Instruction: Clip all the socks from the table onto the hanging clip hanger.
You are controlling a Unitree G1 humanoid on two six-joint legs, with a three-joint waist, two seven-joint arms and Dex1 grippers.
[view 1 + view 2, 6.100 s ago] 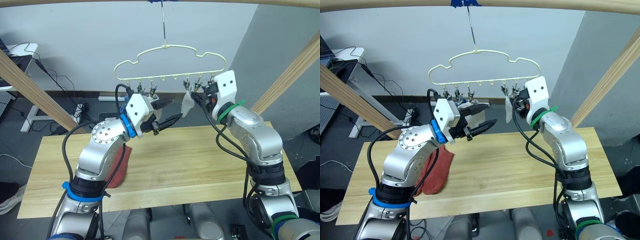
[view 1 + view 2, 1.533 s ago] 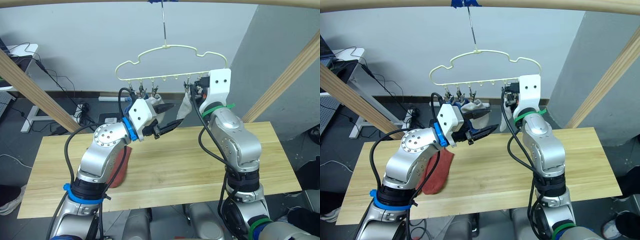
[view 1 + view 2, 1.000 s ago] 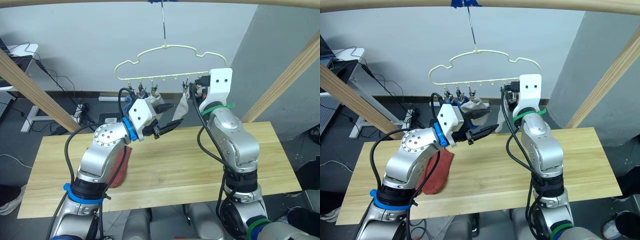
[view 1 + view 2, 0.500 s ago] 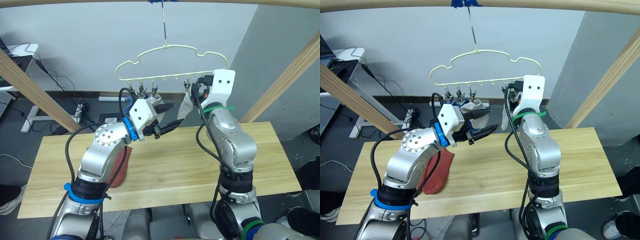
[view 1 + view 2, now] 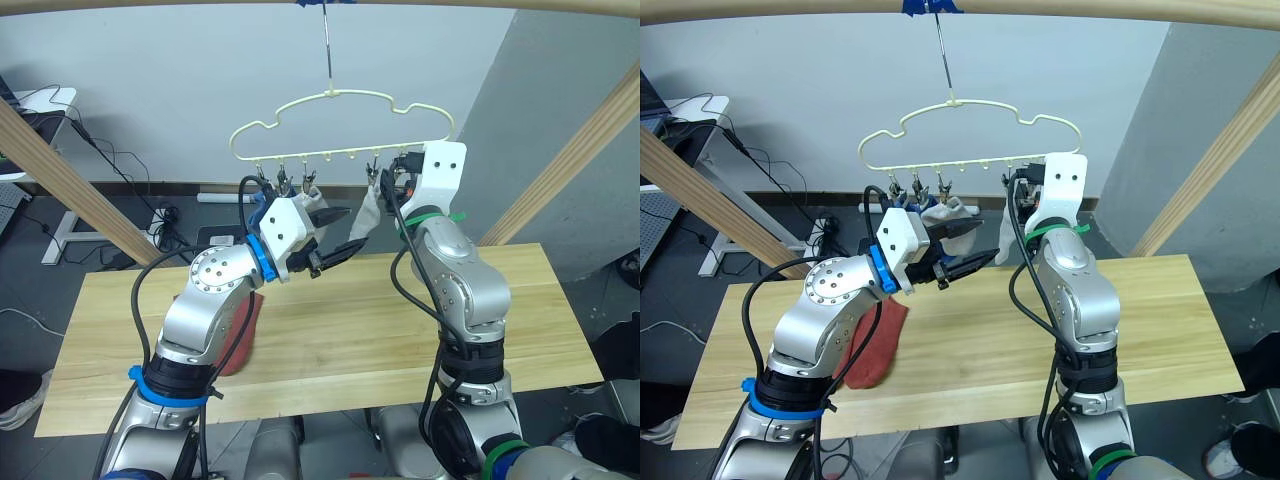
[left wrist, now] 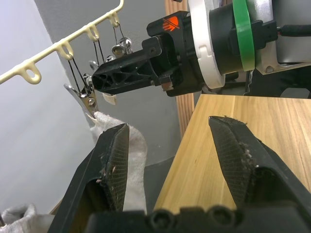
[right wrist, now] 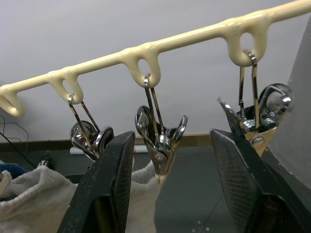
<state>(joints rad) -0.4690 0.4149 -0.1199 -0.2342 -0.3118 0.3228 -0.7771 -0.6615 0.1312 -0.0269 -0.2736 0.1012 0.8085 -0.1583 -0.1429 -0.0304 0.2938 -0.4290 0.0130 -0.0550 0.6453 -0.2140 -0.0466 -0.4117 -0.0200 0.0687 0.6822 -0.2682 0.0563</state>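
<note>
The hanger (image 5: 340, 125) is hung by its hook from a pole above the desk's far edge, its clip bar running left to right. Both hands are raised to that bar. The right hand (image 7: 170, 194) is seen spread wide just below the right-side clips, with one steel clip (image 7: 160, 141) between its fingers and not yet touched. A grey sock (image 5: 368, 212) is already pinched by that clip and hangs aslant, long axis running down and to the left, beside the right hand. The left hand (image 5: 335, 232) is also spread wide and empty, pointing rightward under the left clips, where another grey sock (image 5: 948, 212) and something blue are hung. A red sock (image 5: 875, 345) is left on the desk (image 5: 340, 340) near the left end, partly hidden by the left arm, long axis running from near edge to far edge. It lies below and behind the left hand, so the left arm is judged the nearer for picking it. The middle loops of the bar carry nothing. Free room lies over the desk's middle and right; the hanging socks and cables crowd the bar.
</note>
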